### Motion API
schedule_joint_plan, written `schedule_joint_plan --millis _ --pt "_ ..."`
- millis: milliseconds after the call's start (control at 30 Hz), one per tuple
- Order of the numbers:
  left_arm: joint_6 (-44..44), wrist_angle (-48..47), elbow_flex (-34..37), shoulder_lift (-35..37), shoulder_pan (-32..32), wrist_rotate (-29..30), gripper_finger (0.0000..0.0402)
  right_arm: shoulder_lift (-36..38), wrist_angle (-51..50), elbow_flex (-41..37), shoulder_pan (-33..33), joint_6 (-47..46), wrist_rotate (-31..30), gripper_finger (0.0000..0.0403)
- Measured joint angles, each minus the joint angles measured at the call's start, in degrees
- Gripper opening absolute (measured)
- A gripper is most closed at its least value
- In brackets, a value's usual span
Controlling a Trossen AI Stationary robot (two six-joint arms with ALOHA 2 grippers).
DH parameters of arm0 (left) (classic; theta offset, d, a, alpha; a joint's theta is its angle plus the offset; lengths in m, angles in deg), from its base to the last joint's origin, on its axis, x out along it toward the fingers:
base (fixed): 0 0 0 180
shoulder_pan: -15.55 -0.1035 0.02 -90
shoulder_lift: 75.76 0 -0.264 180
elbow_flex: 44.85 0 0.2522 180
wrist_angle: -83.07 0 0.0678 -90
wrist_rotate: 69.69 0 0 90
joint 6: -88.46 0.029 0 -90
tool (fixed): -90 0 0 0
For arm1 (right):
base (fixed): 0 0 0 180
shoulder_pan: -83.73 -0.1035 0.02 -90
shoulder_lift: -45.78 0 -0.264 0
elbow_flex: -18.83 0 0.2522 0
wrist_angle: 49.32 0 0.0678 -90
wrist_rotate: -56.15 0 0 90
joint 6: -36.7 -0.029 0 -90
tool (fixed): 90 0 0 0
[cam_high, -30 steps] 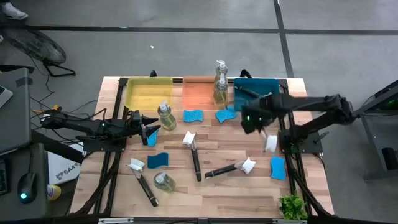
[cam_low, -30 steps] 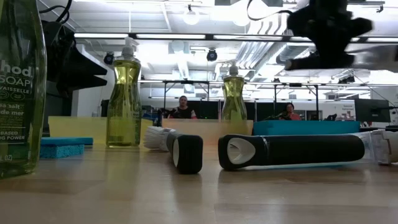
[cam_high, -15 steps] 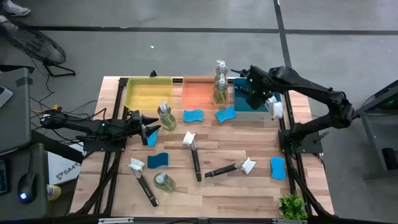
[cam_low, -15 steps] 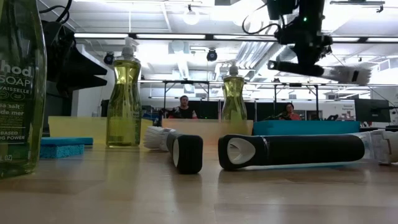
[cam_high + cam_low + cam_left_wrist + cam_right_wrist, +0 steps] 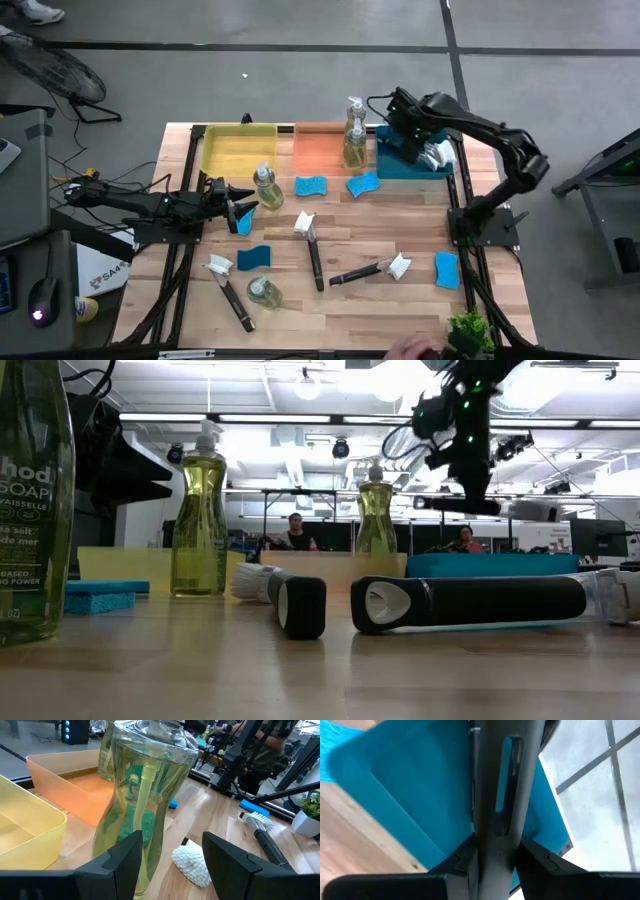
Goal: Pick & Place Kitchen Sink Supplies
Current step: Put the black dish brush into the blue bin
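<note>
Wooden planks make up your work surface [image 5: 330, 305], with a busy workshop beyond it in the low view. Working left to right: your left gripper [image 5: 238, 213] sits low on the left side with its jaws standing apart and nothing clamped, though the wrist view shows a soap bottle [image 5: 145, 795] rising just ahead between the fingers [image 5: 122, 865]. Behind it the yellow tray [image 5: 238, 150] looks bare. Around the middle lie the loose supplies: blue sponges [image 5: 311, 186], a dish brush [image 5: 312, 250] with its white head, another bottle [image 5: 263, 292] near the front edge, and two bottles [image 5: 354, 140] at the orange tray [image 5: 320, 150]. On the right, the big change is your right gripper [image 5: 412, 140]: a second ago it hung over the open table beside the right arm's base carrying a brush, and it has since swung back to hover over the blue tray [image 5: 395, 168]. Its jaws are pinched narrowly on that brush's dark handle [image 5: 496, 795], white head [image 5: 440, 156] pointing toward the table's right edge. That puts you at the drop-off, I judge; lower it inside the rim before letting go, or the head may catch the wall.
</note>
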Motion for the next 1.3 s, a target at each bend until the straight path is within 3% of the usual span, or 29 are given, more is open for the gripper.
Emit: schedule_joint_plan --millis 400,1300 --pt "-0.02 -0.01 0.01 -0.02 -0.01 -0.02 0.0202 -8.54 1.04 -0.02 1.52 3.91 -7.11 0.0093" --pt "0.0 -0.01 0.01 -0.02 -0.01 0.0 0.0202 -10.86 -0.23 0.0 2.96 5.87 -5.38 0.0099"
